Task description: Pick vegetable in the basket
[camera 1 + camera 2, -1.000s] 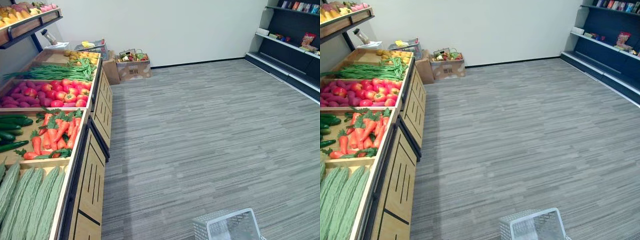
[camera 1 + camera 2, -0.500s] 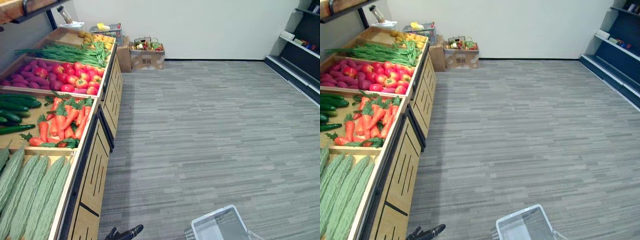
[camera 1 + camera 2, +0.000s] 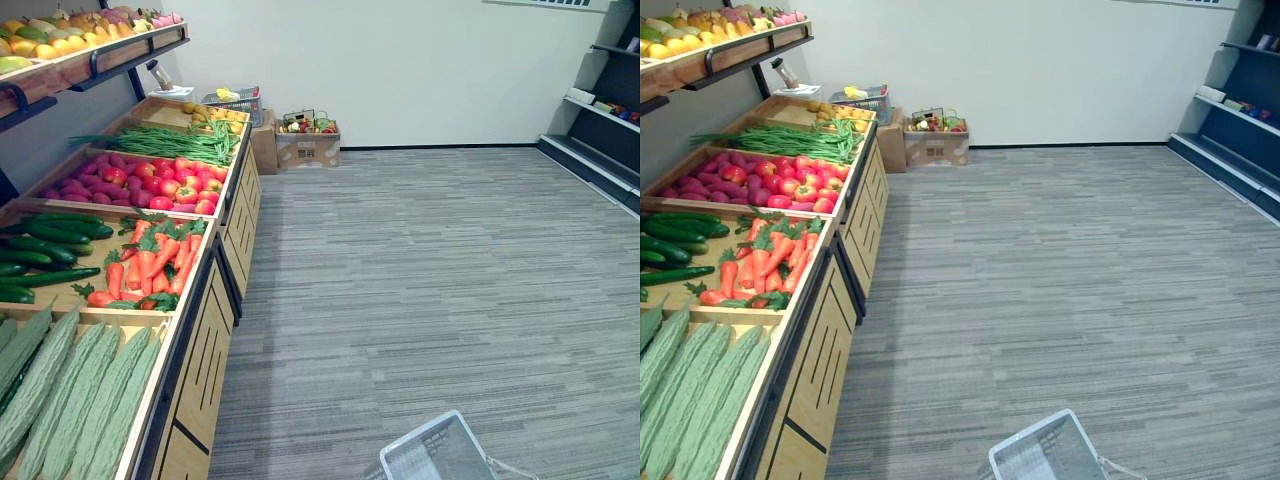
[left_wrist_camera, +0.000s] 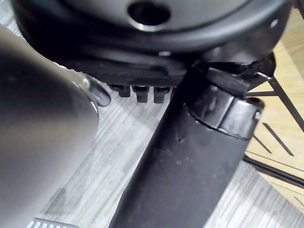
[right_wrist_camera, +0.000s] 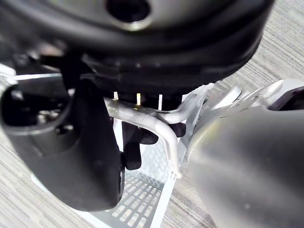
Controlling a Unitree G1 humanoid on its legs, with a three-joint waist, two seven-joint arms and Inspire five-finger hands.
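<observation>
No print seems legible, cardboard box [image 3: 306, 152] included.

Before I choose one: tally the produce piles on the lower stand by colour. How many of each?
Green: 3 (ridged gourds, cucumbers, long beans)
Orange: 1 (carrots)
Red to purple: 1 (round produce)
Yellow: 1 (far pile)
Total: 6 piles
</observation>
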